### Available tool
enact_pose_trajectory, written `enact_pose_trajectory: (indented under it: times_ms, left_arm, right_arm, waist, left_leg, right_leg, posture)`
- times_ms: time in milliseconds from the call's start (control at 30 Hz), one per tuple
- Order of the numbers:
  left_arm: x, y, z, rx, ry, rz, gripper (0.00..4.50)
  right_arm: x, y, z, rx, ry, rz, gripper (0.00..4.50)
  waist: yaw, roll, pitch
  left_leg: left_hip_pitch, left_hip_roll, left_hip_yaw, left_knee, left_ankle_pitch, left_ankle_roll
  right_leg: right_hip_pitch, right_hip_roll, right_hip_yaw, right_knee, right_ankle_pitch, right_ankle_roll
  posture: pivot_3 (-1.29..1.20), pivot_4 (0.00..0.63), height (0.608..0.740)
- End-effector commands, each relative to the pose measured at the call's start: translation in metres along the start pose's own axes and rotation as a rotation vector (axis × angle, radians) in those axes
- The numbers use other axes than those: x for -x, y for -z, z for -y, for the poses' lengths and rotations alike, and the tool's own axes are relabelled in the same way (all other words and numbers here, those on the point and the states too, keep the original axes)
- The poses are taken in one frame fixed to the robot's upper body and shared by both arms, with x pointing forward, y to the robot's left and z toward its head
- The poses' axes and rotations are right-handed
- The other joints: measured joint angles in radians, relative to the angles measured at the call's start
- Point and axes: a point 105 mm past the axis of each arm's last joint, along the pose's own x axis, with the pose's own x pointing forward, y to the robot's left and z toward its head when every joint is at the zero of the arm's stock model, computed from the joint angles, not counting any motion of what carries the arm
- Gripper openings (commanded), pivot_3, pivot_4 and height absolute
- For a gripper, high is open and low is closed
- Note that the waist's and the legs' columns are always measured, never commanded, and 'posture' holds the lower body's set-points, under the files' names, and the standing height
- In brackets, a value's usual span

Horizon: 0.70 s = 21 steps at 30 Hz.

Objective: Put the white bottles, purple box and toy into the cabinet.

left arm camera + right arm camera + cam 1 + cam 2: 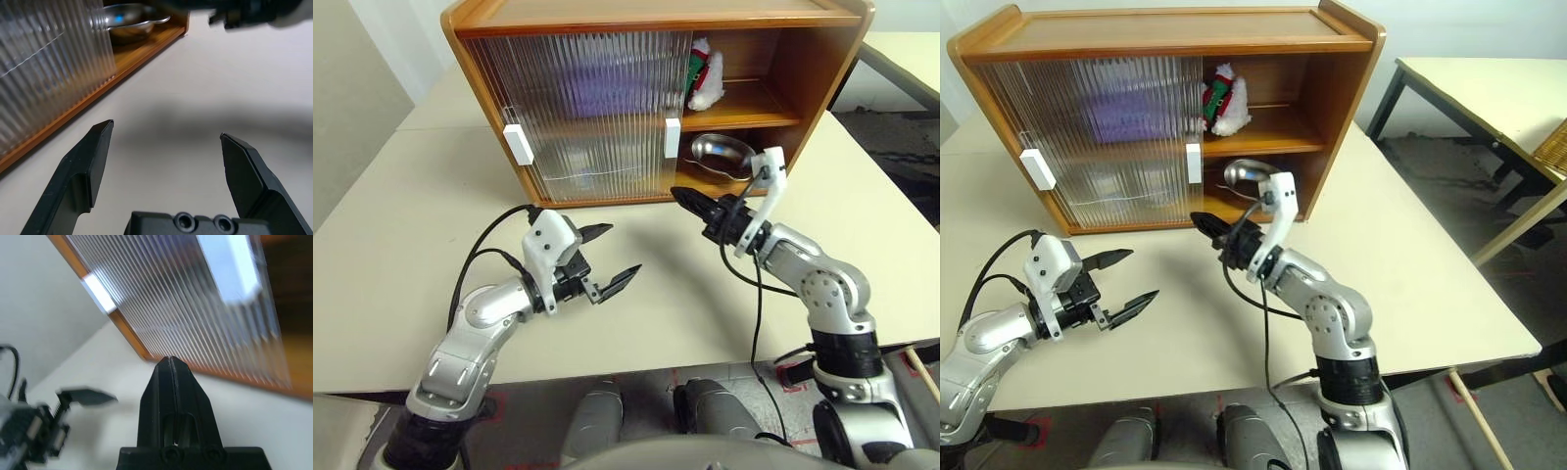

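Observation:
The cabinet (pixel 815 69) stands at the back of the table, its two ribbed sliding doors (pixel 587 108) covering the left part and the right part open. The toy (pixel 707 73), a white bear with a red hat, sits on the upper shelf in the open part. A purple blur behind the doors on the upper shelf is the purple box (pixel 597 83). The white bottles are hidden. My left gripper (pixel 624 250) hangs open and empty over the table in front of the doors. My right gripper (pixel 677 195) is shut with nothing in it, pointing at the door edge by the right handle (pixel 672 137).
A round steel bowl (pixel 720 154) lies on the lower shelf in the open part. The pale table (pixel 411 225) spreads wide to the left and in front of the cabinet. A second table (pixel 1489 88) stands off to the right across a gap.

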Motion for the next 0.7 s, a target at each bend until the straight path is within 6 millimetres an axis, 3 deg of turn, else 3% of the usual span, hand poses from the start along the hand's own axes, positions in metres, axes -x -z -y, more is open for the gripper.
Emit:
enact_pose_trajectory:
  times_ms: [33,267,533,700]
  left_arm:
    - [0.003,0.003,-0.003,0.002,-0.013,-0.006,4.50]
    - [0.004,0.001,-0.002,-0.005,-0.006,0.004,4.50]
    - [0.010,-0.020,-0.011,-0.009,-0.066,0.152,4.50]
    - [0.013,-0.022,-0.011,-0.026,-0.072,0.168,4.50]
  right_arm:
    - [-0.015,-0.003,0.001,0.013,0.029,0.019,0.04]
    - [-0.033,-0.008,0.000,0.023,0.051,0.051,0.04]
    - [-0.045,-0.010,-0.001,0.023,0.054,0.077,0.04]
    - [-0.050,-0.015,0.001,0.032,0.057,0.091,0.04]
  waist:
    - [0.001,0.000,0.000]
    - [0.005,-0.001,-0.001]
    - [0.006,-0.002,-0.001]
    - [0.006,-0.002,-0.001]
  left_leg:
    - [0.000,0.000,0.000,0.000,0.000,0.000]
    - [-0.001,0.001,-0.003,0.000,0.000,0.000]
    - [-0.001,0.001,-0.003,-0.001,0.000,0.000]
    - [-0.001,0.001,-0.003,-0.001,0.000,0.000]
  right_leg:
    - [0.000,0.000,0.000,0.000,0.000,-0.001]
    - [-0.001,-0.001,-0.001,0.000,0.006,-0.013]
    - [-0.002,-0.001,-0.002,0.000,0.006,-0.013]
    - [-0.002,-0.001,-0.001,0.000,0.006,-0.014]
  posture:
    - [0.06,0.065,0.740]
    - [0.07,0.061,0.740]
    - [0.07,0.062,0.740]
    - [0.07,0.061,0.740]
